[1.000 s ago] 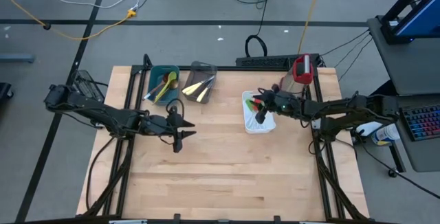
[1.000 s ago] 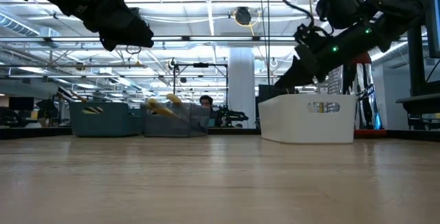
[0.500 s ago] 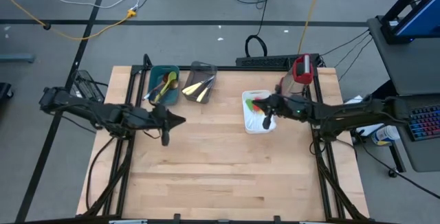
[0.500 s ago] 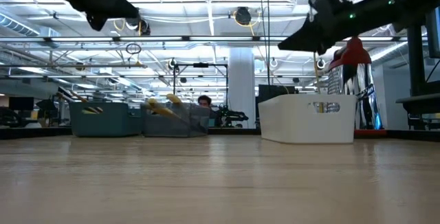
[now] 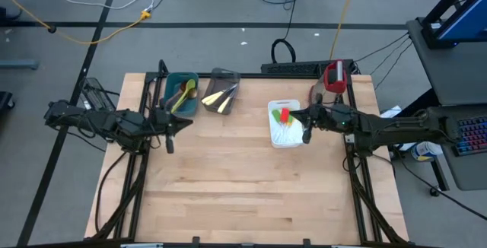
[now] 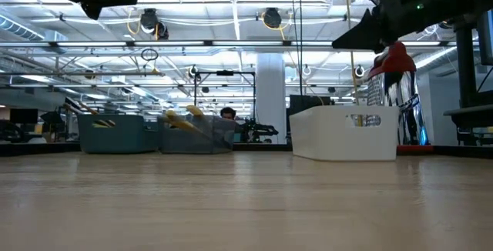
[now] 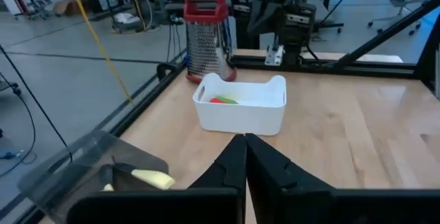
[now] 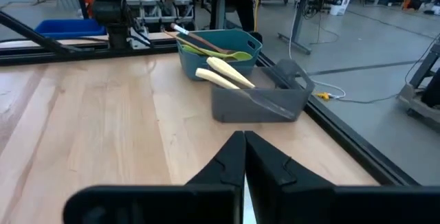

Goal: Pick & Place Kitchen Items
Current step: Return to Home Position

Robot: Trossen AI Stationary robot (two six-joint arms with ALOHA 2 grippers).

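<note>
Slanting across the grey tub (image 8: pixel 261 107) lie pale knives (image 8: pixel 223 74); left hand (image 7: pixel 245 139) and right hand (image 8: pixel 245 136) both closed, empty

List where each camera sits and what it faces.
High view: above the table, straight down; left arm and right arm show.
Low view: tabletop level, facing the white tub; arms overhead.
Left wrist view: past the shut left gripper toward that same white tub.
Right wrist view: past the shut right gripper toward teal tub and grey tub.

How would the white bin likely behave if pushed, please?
The white bin looks like thin plastic holding only a few spatulas, so probably light. On the smooth wooden table it would likely slide rather than tip, being low and broad.
</note>
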